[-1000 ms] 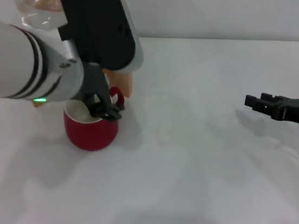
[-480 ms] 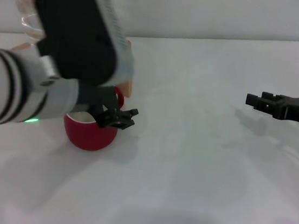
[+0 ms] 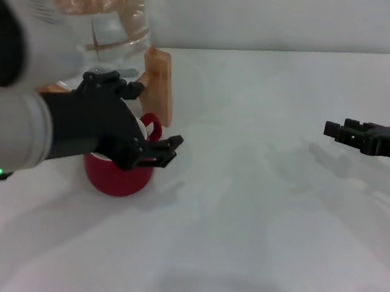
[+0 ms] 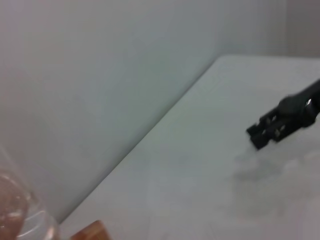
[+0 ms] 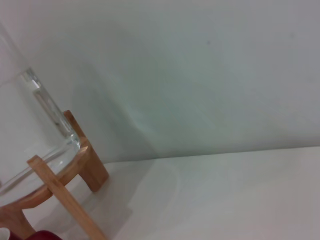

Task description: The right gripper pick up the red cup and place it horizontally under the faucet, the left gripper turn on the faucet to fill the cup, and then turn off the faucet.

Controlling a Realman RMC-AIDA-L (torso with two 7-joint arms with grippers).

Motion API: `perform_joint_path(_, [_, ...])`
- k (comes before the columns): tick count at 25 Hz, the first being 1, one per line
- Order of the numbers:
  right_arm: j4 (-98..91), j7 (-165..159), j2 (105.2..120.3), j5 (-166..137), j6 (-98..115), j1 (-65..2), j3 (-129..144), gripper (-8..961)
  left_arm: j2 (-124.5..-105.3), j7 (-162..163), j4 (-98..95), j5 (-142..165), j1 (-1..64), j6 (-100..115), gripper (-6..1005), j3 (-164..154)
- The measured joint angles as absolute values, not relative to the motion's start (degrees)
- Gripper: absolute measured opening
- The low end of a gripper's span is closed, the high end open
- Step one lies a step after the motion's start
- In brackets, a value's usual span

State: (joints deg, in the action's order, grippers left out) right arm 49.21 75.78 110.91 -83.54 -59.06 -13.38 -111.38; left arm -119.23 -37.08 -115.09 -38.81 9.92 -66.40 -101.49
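Left side of the white table: the left gripper and its dark housing overhang the red cup, blocking access from above. Directly behind the cup stand the wooden stand and the glass jar (barring any approach from the rear). Bare table lies open in front of the cup and across to the right gripper, which hangs well apart.

White table: red cup, wooden stand.
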Motion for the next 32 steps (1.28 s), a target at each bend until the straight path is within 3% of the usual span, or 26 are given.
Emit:
perform_joint_path(16, [49.3, 79.1, 110.89, -83.1, -63.9, -13.9, -113.5, 546, -119.45, -49.8, -105.7, -80.7, -3.8, -70.1, 879, -79.2])
perform_joint_path(26, [49.3, 84.6, 111.7, -83.1, -70.5, -14.0, -116.1, 546, -119.36, -69.1, -78.1, -101.2, -4.3, -75.1, 878, -66.7])
perform_joint_path(32, [49.3, 92.2, 112.65, -83.0, -74.4, -13.9, -116.1, 546, -119.29, -77.3, -62.7, -101.9, -0.9, -75.0, 877, -59.0])
